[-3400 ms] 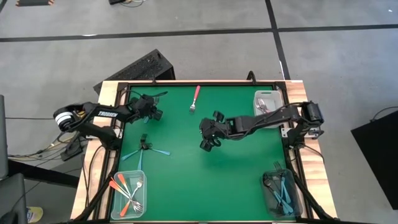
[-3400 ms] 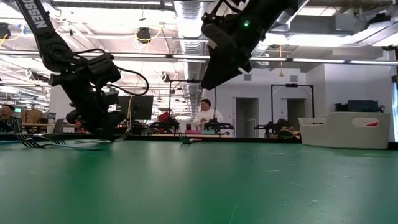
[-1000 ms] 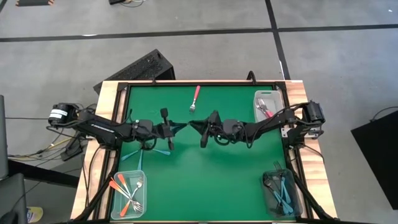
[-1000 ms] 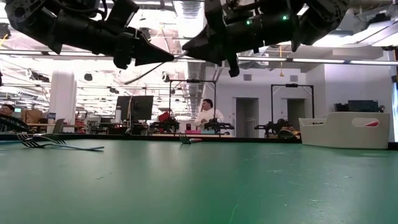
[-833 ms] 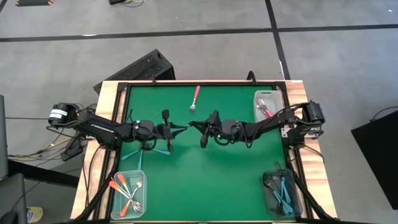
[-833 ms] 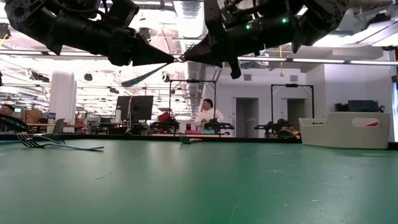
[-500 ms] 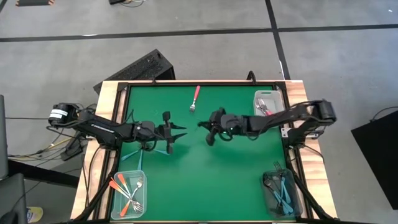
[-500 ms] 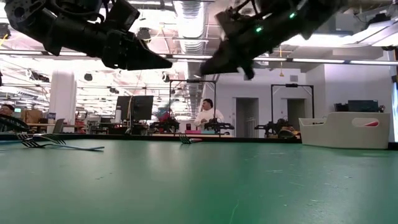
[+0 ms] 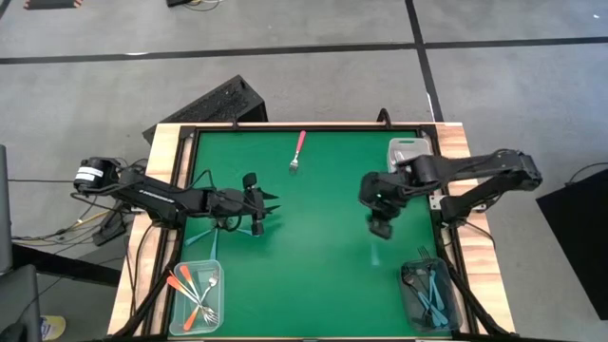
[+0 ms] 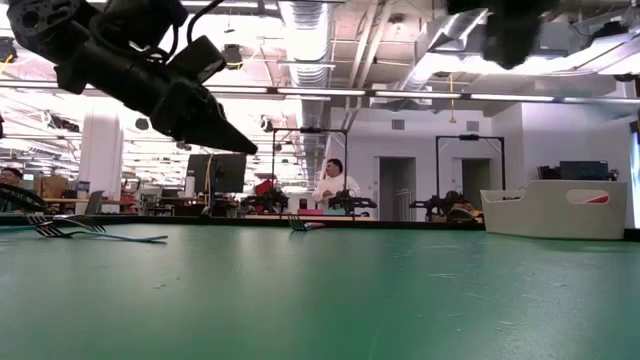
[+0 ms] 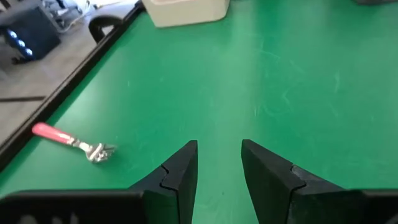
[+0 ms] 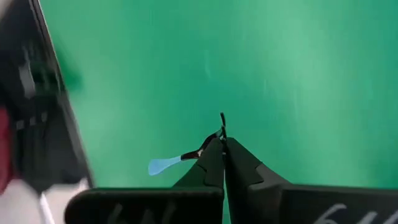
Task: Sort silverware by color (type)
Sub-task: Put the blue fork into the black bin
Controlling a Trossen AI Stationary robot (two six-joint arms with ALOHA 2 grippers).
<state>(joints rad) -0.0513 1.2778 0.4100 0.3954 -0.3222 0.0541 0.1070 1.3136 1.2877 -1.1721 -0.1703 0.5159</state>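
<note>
My right gripper (image 9: 382,228) hangs over the green mat right of centre, shut on a light blue fork (image 12: 186,157). Its blue handle (image 12: 163,165) sticks out sideways and its metal tines (image 12: 221,119) show past the fingertips. My left gripper (image 9: 274,202) stands open and empty left of centre, above the mat; the left wrist view shows its fingers (image 11: 180,168) apart. A pink fork (image 9: 299,150) lies flat near the far edge. Three light blue forks (image 9: 233,228) lie on the mat beneath the left arm. My right gripper pinches the light blue fork between its two fingers at the neck (image 12: 204,151), where the blue handle meets the metal. The fingers slant down toward the mat and lie across the fork. The fork is lifted clear of the table.
A clear bin (image 9: 195,294) with orange forks sits at the near left corner. Another bin (image 9: 427,294) holding light blue forks sits at the near right corner. A third bin (image 9: 407,157) with pink forks stands at the far right. A person shows in the room beyond.
The two grippers met tip to tip over the mat's middle with the blue fork between them. My right gripper shut on it and my left gripper opened and let go. My right gripper then carried the fork toward the table's right edge and tipped downward.
</note>
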